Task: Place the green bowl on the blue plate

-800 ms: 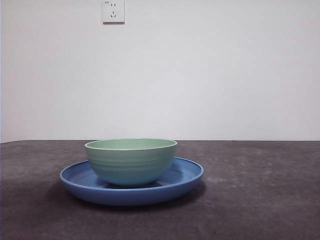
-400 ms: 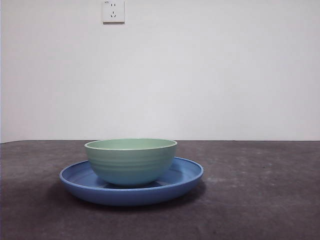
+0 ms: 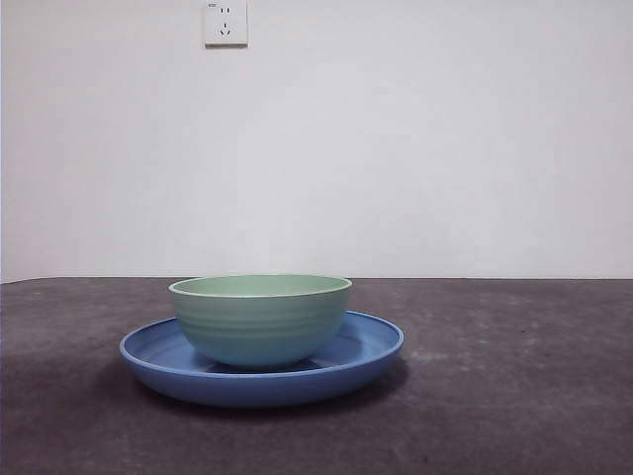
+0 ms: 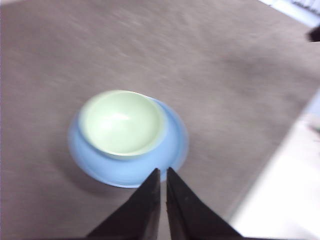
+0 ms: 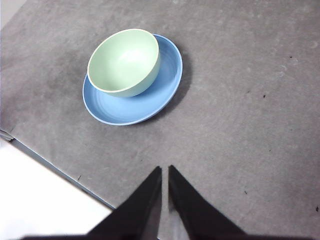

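The green bowl (image 3: 260, 317) stands upright on the blue plate (image 3: 371, 346), a little off the plate's middle. Both show in the left wrist view, bowl (image 4: 121, 122) on plate (image 4: 172, 150), and in the right wrist view, bowl (image 5: 125, 61) on plate (image 5: 167, 80). My left gripper (image 4: 163, 174) is shut and empty, high above the plate's edge; its picture is blurred. My right gripper (image 5: 164, 171) is shut and empty, high above bare table and well apart from the plate. Neither arm shows in the front view.
The dark grey table (image 3: 514, 396) carries only the plate and bowl. Its edge runs close to the plate in the right wrist view (image 5: 55, 167). A white wall with a socket (image 3: 226, 22) stands behind.
Bowl and plate appear a hair further right in the front view; otherwise nothing has visibly changed.
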Available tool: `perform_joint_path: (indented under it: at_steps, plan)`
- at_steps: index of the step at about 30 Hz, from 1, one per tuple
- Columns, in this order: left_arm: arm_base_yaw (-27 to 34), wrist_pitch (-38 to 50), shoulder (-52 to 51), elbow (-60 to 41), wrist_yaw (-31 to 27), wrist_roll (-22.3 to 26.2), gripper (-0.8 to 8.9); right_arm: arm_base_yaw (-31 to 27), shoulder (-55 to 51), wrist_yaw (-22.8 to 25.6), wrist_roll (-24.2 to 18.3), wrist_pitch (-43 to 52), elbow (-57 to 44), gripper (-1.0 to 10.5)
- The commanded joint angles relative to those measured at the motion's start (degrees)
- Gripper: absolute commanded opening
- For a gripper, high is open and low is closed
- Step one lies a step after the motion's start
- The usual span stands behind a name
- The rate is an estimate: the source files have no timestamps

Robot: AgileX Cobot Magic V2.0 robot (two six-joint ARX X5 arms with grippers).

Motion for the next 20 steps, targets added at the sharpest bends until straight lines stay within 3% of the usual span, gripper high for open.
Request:
perform_joint_path:
  at_steps: [1,10,15,20]
  plan:
    - [5.5,0.9,0.2,-0.2,-0.1,6.3,0.20,0.4,0.1,0.0,0.5,0.7,0.5,0.2]
    - [21.2,11.1,-3.6,-13.7,-0.1,5.1,0.20,0.4,0.1,0.0,0.5,0.7,0.5,0.2]
    - [26.1,18.4,-7.7,-24.1,-2.0,5.3,0.20,0.4,0.1,0.0,0.5,0.7,0.5,0.2]
    - [30.0,30.1,-14.1,-35.9,-3.7,1.0,0.20,0.4,0.1,0.0,0.5,0.8,0.5,0.2]
